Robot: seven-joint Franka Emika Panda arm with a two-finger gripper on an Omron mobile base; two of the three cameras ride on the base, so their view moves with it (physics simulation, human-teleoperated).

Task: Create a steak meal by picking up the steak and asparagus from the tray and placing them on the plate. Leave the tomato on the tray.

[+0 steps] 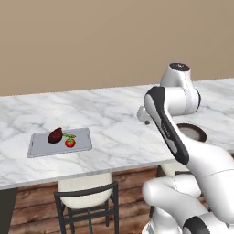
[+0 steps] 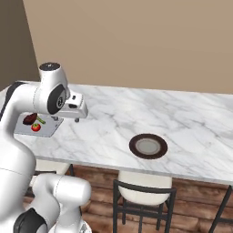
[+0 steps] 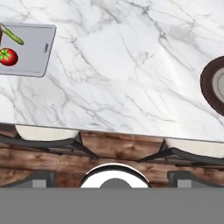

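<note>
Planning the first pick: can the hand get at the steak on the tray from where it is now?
Probably yes. The steak lies uncovered on the tray, beside the asparagus and the tomato. The hand hangs above bare counter between, nothing blocking.

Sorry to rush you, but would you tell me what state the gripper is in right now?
Gripper: holding nothing, above the bare counter between tray and plate; its jaws are open.

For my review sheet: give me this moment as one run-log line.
phase: not started | steak, asparagus, tomato: on tray | plate: empty | gripper: above counter between tray and plate, holding nothing
</note>
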